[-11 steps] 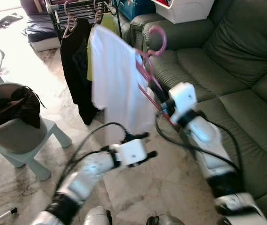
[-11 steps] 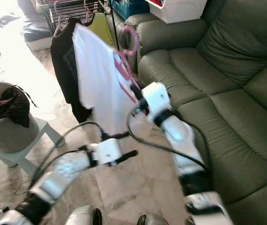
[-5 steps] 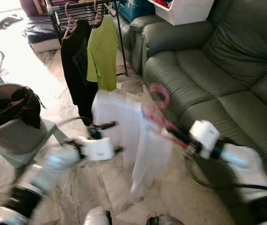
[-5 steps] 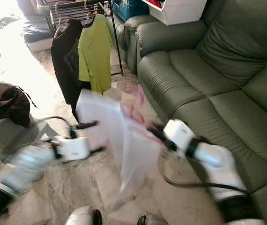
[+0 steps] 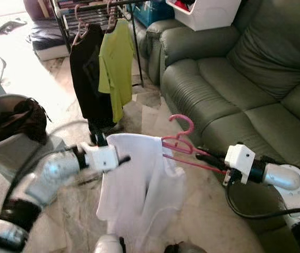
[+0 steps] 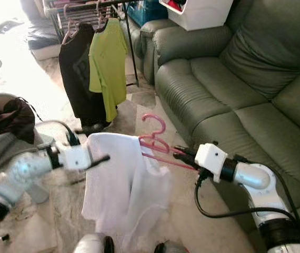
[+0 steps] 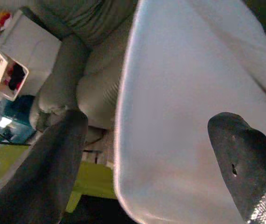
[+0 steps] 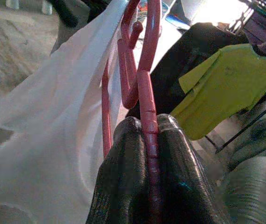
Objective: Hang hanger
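Hanger (image 5: 180,146) with the white shirt (image 5: 139,190) has dropped low, now well short of the clothes rack (image 5: 95,6) it was raised toward; hanging looks set back. Right gripper (image 8: 144,140) pinches its pink bar; left gripper (image 7: 147,163) is spread around the shirt's edge.

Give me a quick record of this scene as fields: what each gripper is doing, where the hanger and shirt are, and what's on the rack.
right gripper: shut on the pink plastic hanger, held low in front of the robot
white shirt: draped on the pink plastic hanger, sagging toward the floor
left gripper: open, at the white shirt's left shoulder
black metal clothes rack: ahead, beside the dark green sofa
on the rack: black garment and lime green T-shirt, each on a hanger
hanging step: not yet done
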Controlling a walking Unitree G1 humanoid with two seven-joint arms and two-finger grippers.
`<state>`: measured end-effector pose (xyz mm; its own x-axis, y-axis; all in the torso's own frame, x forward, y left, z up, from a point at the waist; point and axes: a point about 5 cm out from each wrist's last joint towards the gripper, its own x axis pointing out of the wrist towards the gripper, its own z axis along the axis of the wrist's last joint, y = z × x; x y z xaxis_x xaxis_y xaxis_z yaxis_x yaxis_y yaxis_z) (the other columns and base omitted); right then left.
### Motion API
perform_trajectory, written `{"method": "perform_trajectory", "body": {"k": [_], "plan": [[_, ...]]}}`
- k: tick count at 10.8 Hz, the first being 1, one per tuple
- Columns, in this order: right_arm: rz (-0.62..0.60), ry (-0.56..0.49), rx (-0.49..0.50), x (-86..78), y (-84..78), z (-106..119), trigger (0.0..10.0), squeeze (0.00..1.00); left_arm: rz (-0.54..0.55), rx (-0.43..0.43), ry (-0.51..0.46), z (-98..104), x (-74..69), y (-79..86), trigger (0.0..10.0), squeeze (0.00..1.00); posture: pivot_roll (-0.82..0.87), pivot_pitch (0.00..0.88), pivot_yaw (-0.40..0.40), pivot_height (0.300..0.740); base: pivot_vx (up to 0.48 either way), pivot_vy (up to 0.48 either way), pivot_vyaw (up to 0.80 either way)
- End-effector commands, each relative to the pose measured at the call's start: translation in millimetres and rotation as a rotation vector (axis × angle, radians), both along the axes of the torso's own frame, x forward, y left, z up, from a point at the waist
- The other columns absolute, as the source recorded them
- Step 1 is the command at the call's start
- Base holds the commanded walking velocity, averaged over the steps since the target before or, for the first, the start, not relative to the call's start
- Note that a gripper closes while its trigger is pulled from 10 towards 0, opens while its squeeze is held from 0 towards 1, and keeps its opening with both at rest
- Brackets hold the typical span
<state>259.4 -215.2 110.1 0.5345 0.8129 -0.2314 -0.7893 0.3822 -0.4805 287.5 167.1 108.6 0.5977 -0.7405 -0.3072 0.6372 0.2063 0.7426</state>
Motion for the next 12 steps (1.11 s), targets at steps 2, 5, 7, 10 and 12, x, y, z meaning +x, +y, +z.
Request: {"method": "perform_trajectory", "body": {"k": [2, 5, 7, 10, 12], "plan": [[-0.005, -0.135, -0.009, 5.2, -0.1, 11, 10.0, 0.0, 0.017, 0.033, -0.004, 5, 7.5, 12.3, 10.0, 1.0, -0.01, 0.019, 0.001, 0.74, 0.0, 0.0, 0.0], [0.017, -0.23, -0.043, 4.5, 4.4, 12, 10.0, 0.0, -0.029, 0.056, 0.075, 5, 14.5, 12.8, 9.1, 0.0, -0.02, 0.022, 0.003, 0.74, 0.0, 0.0, 0.0], [0.043, -0.244, -0.055, 3.0, 7.1, 11, 10.0, 0.0, -0.081, 0.054, 0.081, 7, 21.3, 2.0, 0.0, 0.0, -0.03, 0.023, 0.006, 0.74, 0.0, 0.0, 0.0], [0.065, -0.268, -0.065, 1.9, 10.8, 10, 10.0, 0.0, -0.13, 0.083, 0.095, 6, 26.5, -8.6, 0.0, 0.0, -0.04, 0.027, 0.009, 0.74, 0.0, 0.0, 0.0], [0.079, -0.297, -0.067, 5.0, 15.3, 11, 10.0, 0.0, -0.156, 0.099, 0.14, 5, 30.4, -11.6, 0.0, 0.0, -0.04, 0.03, 0.011, 0.74, 0.0, 0.0, 0.0]]}}
